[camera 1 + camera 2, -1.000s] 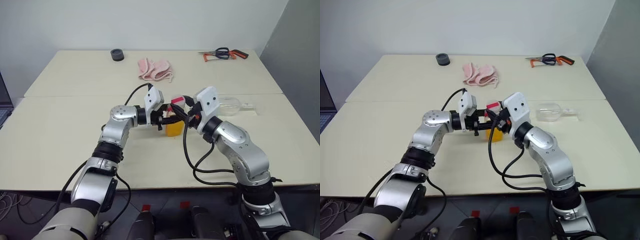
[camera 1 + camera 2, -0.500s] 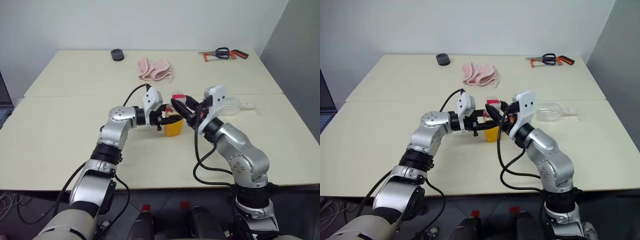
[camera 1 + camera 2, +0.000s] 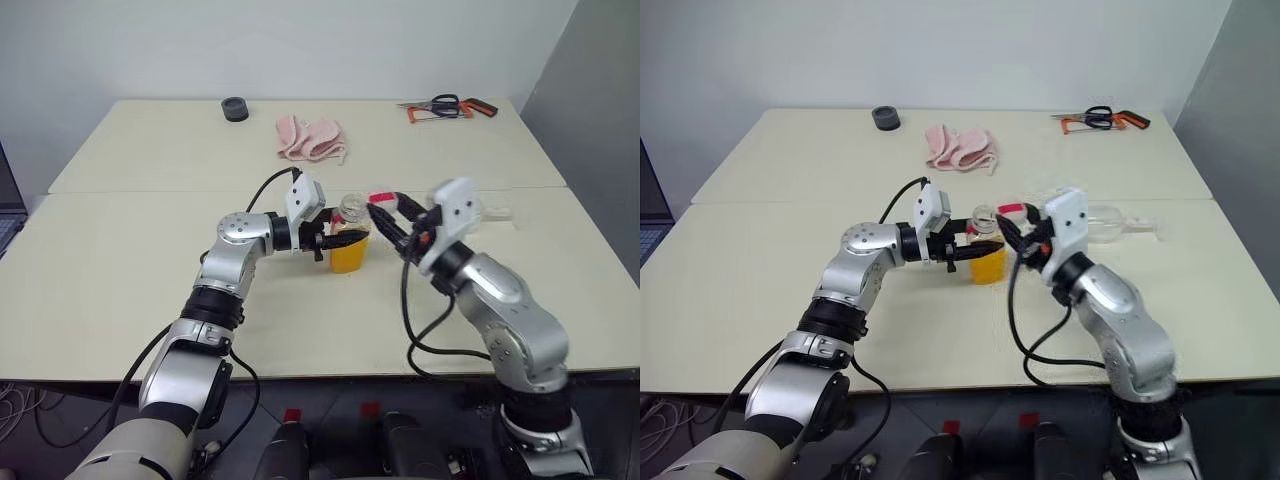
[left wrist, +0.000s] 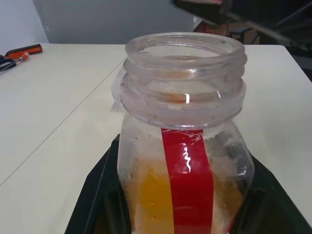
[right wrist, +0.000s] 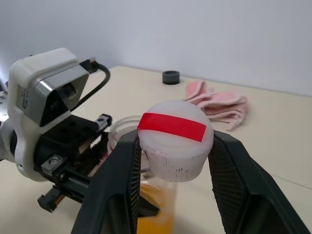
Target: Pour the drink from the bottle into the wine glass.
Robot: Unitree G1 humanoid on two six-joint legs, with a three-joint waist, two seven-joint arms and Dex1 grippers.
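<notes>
Left gripper [image 3: 327,240] clamped the bottle [image 3: 349,241] upright for uncapping | right gripper [image 5: 171,146] pinched its removed cap [image 5: 175,139] | wine glass [image 3: 1102,220] lay aside

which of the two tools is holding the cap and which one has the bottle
The right tool holds the white cap with a red strip, lifted off. The left tool grips the open bottle of orange drink.

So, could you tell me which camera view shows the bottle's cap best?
The right wrist view: the cap, white with a red strip, sits close up between the right gripper's fingers. In the head views it is a small red-and-white spot right of the open bottle; the left wrist view catches its edge.
</notes>
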